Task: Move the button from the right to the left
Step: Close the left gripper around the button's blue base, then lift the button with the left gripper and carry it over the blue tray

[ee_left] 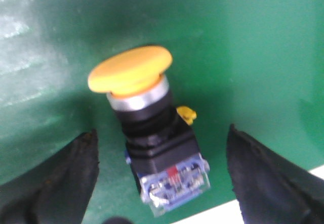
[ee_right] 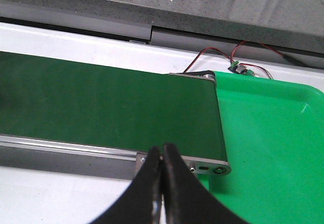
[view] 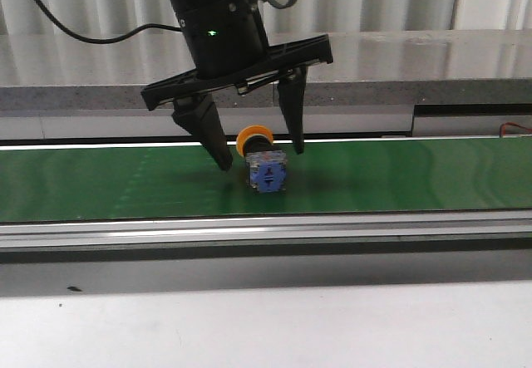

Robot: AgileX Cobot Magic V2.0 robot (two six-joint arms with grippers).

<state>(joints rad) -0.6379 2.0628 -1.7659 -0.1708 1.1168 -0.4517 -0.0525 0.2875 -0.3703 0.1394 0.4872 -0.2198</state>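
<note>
A long green conveyor belt [view: 125,181] runs across the middle of my front view, above the pale tabletop [view: 266,326]. At centre frame I see my left claw [view: 259,159] spread wide, its black fingers [ee_left: 66,178] flanking the button [view: 264,162] without touching it. The button lies tipped on the belt, orange cap toward the back. My right claw [ee_right: 162,155] is closed on nothing near the belt's end, beside a green tray [ee_right: 273,148].
</note>
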